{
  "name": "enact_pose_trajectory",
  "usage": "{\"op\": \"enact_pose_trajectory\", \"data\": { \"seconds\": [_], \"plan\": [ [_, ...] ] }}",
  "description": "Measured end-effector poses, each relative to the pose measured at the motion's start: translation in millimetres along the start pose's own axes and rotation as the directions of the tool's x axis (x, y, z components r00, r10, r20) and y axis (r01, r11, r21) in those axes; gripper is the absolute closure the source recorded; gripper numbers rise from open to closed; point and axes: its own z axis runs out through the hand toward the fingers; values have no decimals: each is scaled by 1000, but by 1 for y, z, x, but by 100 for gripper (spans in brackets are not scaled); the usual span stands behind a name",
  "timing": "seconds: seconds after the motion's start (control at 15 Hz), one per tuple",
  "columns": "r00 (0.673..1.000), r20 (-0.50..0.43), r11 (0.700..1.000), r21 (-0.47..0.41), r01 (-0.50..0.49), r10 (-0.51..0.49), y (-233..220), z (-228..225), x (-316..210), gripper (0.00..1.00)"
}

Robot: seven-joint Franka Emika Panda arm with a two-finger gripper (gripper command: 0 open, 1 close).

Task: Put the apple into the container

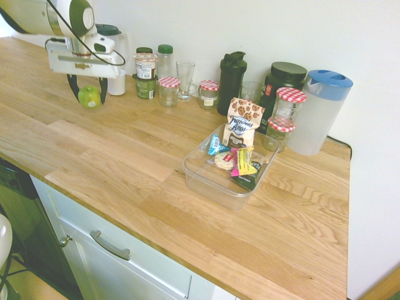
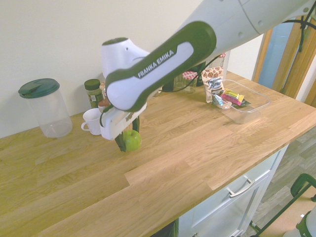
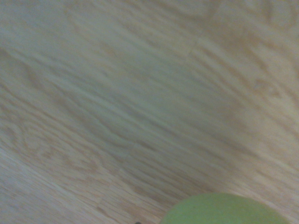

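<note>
Wooden worktop (image 1: 125,156) carries my jaws pinching the small round bright-green apple (image 1: 89,96), smooth, firm, liable to slip, gripped across its middle, clear rectangular plastic container (image 1: 206,178) toward four o'clock.

apple (image 3: 226,210) cut off, worktop (image 3: 140,93) blurred

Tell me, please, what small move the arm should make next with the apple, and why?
Probably lift straight up. The gripper has its fingers on either side of the green apple, low at the wooden countertop, while the clear plastic container, already holding snack packets, sits well across the counter.
</note>
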Motion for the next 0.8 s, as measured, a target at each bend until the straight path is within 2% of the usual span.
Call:
{"op": "enact_pose_trajectory", "data": {
  "seconds": [0.13,0.27,0.53,0.8],
  "plan": [
    [998,-31,998,9,-62,62,29,-64,15,100],
    [984,-56,985,-4,-171,170,89,-103,47,100],
    [925,-49,924,-40,-379,377,221,-102,101,100],
    [856,-34,854,-56,-517,516,330,-97,100,100]
  ]
}}
